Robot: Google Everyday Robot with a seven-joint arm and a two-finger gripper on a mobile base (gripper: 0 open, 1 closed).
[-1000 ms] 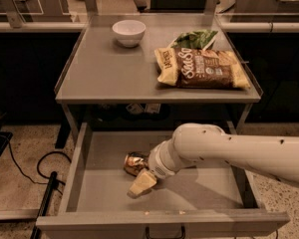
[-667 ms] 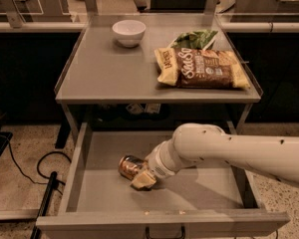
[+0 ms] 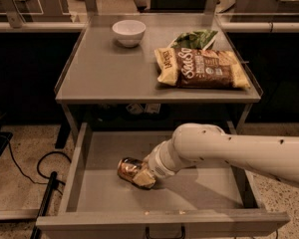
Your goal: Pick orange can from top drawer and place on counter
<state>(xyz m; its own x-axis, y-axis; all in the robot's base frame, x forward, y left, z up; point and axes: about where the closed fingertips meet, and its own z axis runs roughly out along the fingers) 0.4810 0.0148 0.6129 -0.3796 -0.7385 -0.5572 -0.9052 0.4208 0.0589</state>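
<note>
Near the counter's (image 3: pixel 99 76) back left corner, a white bowl (image 3: pixel 128 31), nothing to do with the job. Below the front edge, left of its middle: the orange can (image 3: pixel 128 167), lying on its side on the floor of the wide-open top drawer (image 3: pixel 75 169). Not lifted, not yet anywhere on the counter. Touching the can's right end: the gripper (image 3: pixel 143 177), reaching down into the drawer on a pale arm (image 3: pixel 229 151) that enters from the right. Cannot tell whether clamped on the can or only pressed against it. Along the counter's right edge, a brown-and-yellow snack bag (image 3: pixel 204 68). Looks like an early stage: drawer open, can reached. Leaves a sure hold, a lift out of the drawer, then a set-down, probably toward the bare front left corner.
</note>
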